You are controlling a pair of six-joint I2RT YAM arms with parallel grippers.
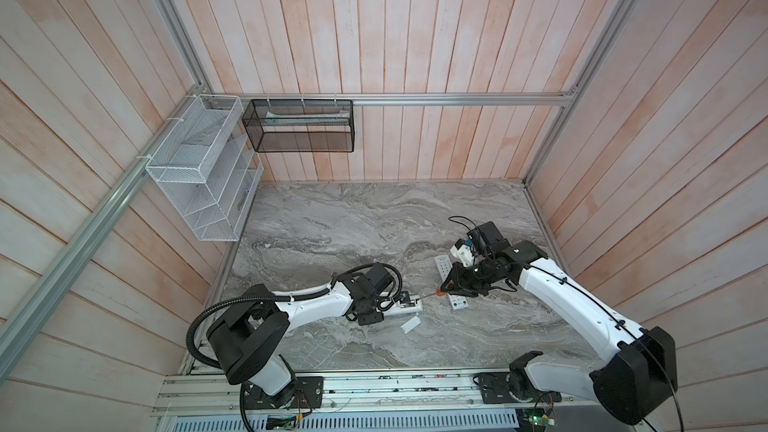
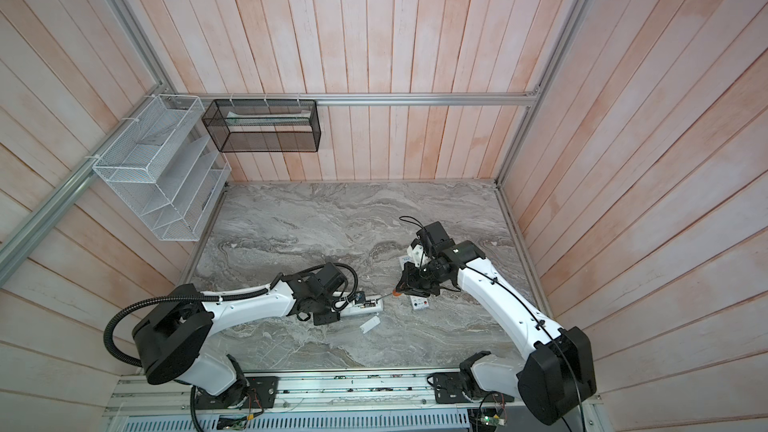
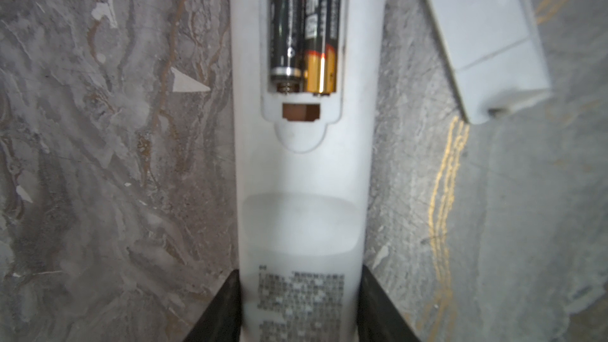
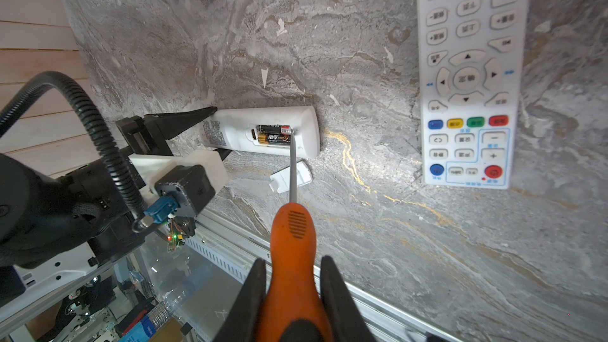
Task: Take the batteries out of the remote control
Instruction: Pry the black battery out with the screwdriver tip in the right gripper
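Observation:
A white remote control (image 3: pixel 302 176) lies back-up on the marble table, and my left gripper (image 3: pixel 301 307) is shut on its printed end. Its compartment is uncovered and holds two batteries, a black one (image 3: pixel 286 27) beside a black-and-gold one (image 3: pixel 322 27). My right gripper (image 4: pixel 292 291) is shut on an orange-handled screwdriver (image 4: pixel 292 245). The screwdriver's tip rests at the metal end of the black battery (image 4: pixel 285 129). In both top views the remote control (image 1: pixel 409 305) (image 2: pixel 368 305) sits between the two grippers, with the screwdriver handle (image 1: pixel 440 293) (image 2: pixel 395 293) to its right.
A small white cover (image 4: pixel 291 177) (image 1: pixel 409 323) lies loose beside the held remote. A second white remote (image 4: pixel 468 74) (image 1: pixel 459 305) lies buttons-up under my right arm. Two wire baskets (image 1: pixel 199 168) (image 1: pixel 299 126) hang on the back-left walls. A metal rail (image 1: pixel 374 388) borders the table's front edge.

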